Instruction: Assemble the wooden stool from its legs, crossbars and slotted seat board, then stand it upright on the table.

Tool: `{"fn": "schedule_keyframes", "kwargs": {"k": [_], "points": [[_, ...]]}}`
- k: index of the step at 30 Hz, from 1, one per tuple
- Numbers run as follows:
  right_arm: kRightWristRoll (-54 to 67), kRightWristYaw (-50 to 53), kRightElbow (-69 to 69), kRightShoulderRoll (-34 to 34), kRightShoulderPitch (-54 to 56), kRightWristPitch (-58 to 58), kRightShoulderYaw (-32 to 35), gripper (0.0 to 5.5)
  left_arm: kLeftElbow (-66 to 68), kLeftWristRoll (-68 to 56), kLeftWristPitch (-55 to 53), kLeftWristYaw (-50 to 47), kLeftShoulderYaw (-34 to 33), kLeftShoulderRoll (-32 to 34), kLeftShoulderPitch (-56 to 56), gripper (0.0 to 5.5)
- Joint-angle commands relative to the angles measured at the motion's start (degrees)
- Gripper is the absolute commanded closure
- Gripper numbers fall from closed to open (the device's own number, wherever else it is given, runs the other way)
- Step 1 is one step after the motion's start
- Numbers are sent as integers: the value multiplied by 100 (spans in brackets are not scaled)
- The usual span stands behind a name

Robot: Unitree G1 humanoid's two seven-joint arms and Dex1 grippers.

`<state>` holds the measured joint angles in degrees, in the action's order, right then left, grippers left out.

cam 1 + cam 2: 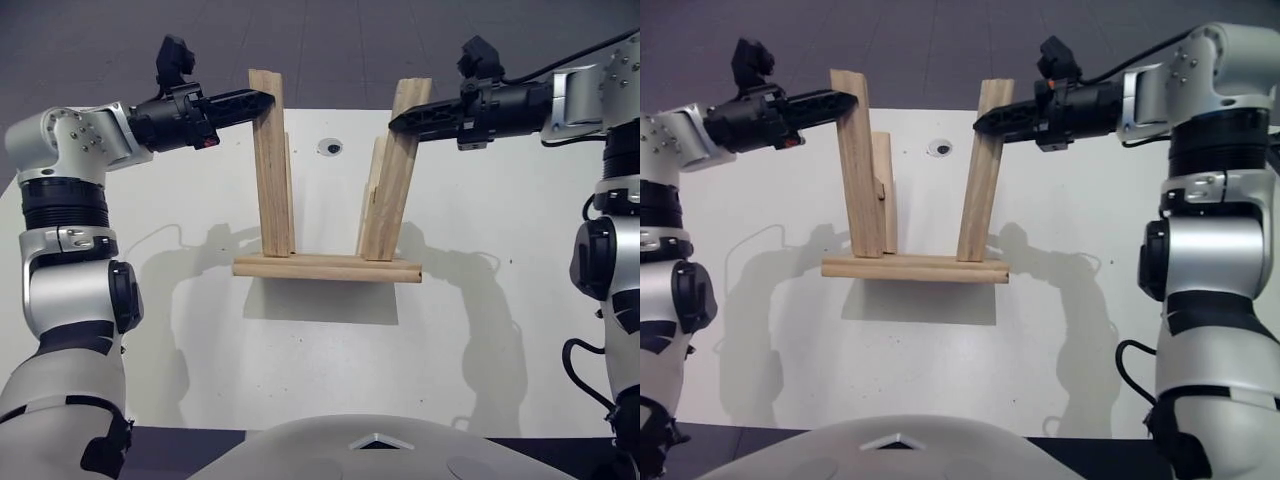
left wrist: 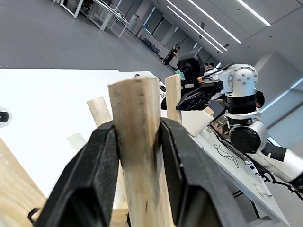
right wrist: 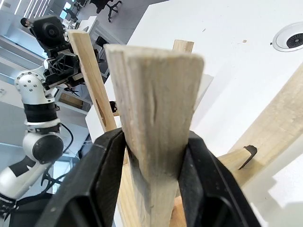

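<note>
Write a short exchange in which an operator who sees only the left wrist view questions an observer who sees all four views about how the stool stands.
Operator: My left gripper is shut on the left leg. What is under it?
Observer: The seat board hangs tilted above the table, with the legs pointing up.
Operator: Does the other arm have a hold?
Observer: Yes. The right gripper is shut on the right leg near its top end.
</note>
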<state>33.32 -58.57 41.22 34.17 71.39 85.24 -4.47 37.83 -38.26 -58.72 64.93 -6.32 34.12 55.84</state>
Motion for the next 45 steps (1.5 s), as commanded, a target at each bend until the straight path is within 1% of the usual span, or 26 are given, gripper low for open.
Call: {"fn": "schedule_keyframes", "kwargs": {"k": [1,4,9,12,14,20,24,25,28,33,40,45], "points": [[-741,642,1202,-1055,359,-1036,-311,395,1286,732,853,-158,489,-938,210,428],[-1001,783,2036,-1323,474,-1682,-228,391,2222,936,1502,-292,392,-1128,465,428],[-1334,733,2747,-1591,522,-2329,-277,381,3011,1198,2198,-309,456,-1235,547,426],[-1344,1068,3079,-1689,475,-2706,-67,379,3302,1339,2605,-540,501,-1236,524,424],[-1305,1300,3225,-1703,408,-2931,98,379,3423,1280,2811,-601,408,-1264,581,423],[-1143,2067,3511,-1885,211,-3492,662,371,3685,1182,3109,-929,206,-1332,623,420],[-1066,2420,3587,-2050,126,-3645,947,367,3754,1236,3242,-1202,160,-1387,592,418],[-1057,2482,3594,-2079,117,-3660,1010,328,3774,1255,3261,-1320,158,-1382,579,380],[-1046,2657,3602,-2176,110,-3720,1211,265,3853,1360,3371,-1791,40,-1352,539,315],[-1098,2898,3594,-2226,85,-3829,1586,189,3882,1283,3546,-2146,-505,-1296,652,232],[-1086,2990,3580,-2013,92,-3879,2019,80,3865,988,3576,-2200,-1312,-1117,866,114],[-1142,2770,3547,-1819,111,-3824,2163,11,3826,958,3455,-2038,-1739,-886,888,38]]}}
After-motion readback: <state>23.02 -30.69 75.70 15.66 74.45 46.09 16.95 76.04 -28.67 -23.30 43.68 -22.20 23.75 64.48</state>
